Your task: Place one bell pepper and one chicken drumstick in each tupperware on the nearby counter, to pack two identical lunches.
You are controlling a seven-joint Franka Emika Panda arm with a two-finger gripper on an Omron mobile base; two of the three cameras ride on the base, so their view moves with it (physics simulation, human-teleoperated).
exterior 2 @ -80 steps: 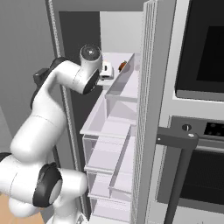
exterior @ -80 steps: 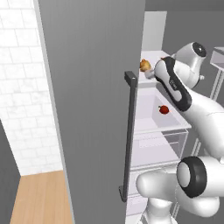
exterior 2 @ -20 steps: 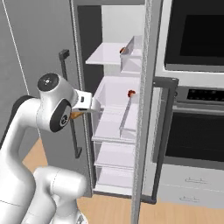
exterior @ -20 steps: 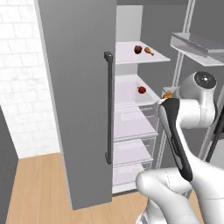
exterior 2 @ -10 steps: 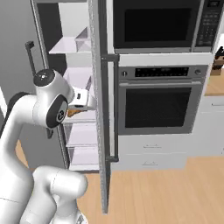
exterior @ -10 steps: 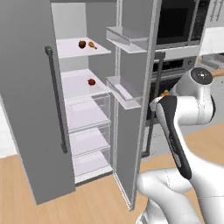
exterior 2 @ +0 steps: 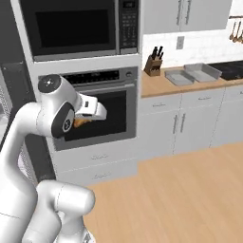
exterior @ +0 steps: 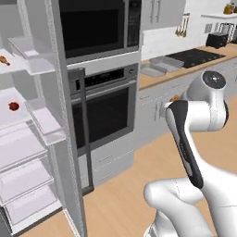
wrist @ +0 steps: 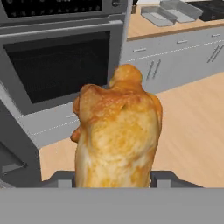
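Observation:
A golden-brown chicken drumstick stands between the fingers of my gripper, which is shut on it. In the right base view the gripper holds the drumstick in front of the oven. Two light-grey tupperware trays lie side by side on the wooden counter to the right, far from the gripper. The trays also show at the top of the hand view. A second drumstick and a red bell pepper rest on shelves of the open fridge.
A wall oven with a microwave above it stands straight ahead. The open fridge door juts out at the left. A knife block sits on the counter beside the trays. Wooden floor lies open toward the counter.
The whole picture has swung from the open fridge to the oven and counter, so the base has turned. The drumstick stays in the gripper.

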